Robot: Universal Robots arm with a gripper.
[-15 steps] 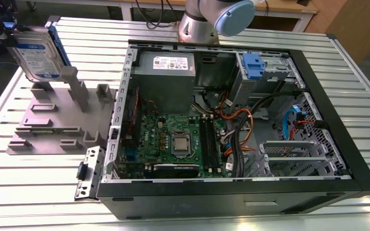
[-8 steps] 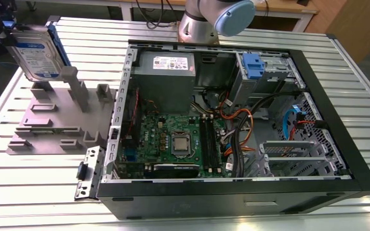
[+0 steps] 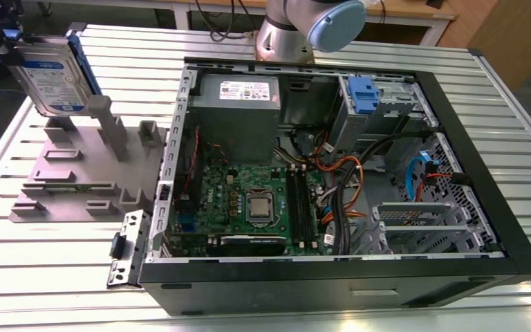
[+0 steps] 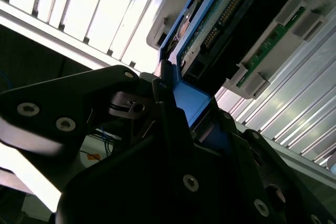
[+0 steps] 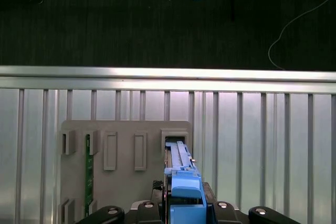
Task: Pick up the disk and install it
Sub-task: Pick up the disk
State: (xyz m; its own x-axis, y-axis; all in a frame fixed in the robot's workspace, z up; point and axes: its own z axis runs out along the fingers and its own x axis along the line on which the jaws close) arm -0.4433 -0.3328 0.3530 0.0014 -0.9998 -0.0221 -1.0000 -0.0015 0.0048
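Fingers (image 4: 169, 114) are clamped tight on the blue end tab of the disk (image 3: 55, 75), so the gripper (image 4: 191, 111) has it upright on edge. It hangs just over the grey slotted holder (image 3: 72, 166), off to the exterior view's left of the open computer case (image 3: 339, 280).

The disk (image 3: 53, 76) has a blue plastic frame, the metal table (image 3: 514, 104) shines, and the grey holder (image 3: 70, 176) looks matt.
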